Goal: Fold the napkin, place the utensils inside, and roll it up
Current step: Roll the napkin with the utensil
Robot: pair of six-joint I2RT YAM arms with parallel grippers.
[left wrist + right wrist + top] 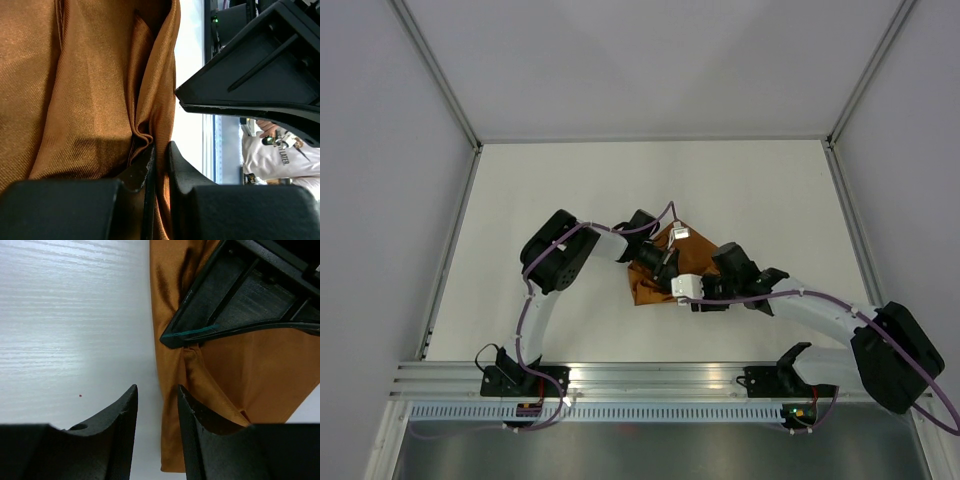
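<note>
From above, the white table (570, 200) is in plain view, but the rust-brown napkin (648, 290) at its middle is largely covered by the two arms that meet over it, so its outline cannot be followed. The close views cut it off at their edges and show only folds and creases.

The left gripper (161, 160) has its fingers almost together, with a raised fold of the napkin pinched in the narrow slit between them. The right gripper (157, 388) sits just beside it with its fingers partly apart and nothing gripped. The napkin's edge runs up through the gap, under the right-hand finger, and bare table lies under the left-hand one.

A thin teal strip (192, 332) shows along the lower edge of the left gripper's finger. It is part of the finger itself.

Beyond the table, a person (275, 155) in a white shirt is partly hidden. The dark letters on the shirt seem to end in "LATER"; the rest is cut off.
</note>
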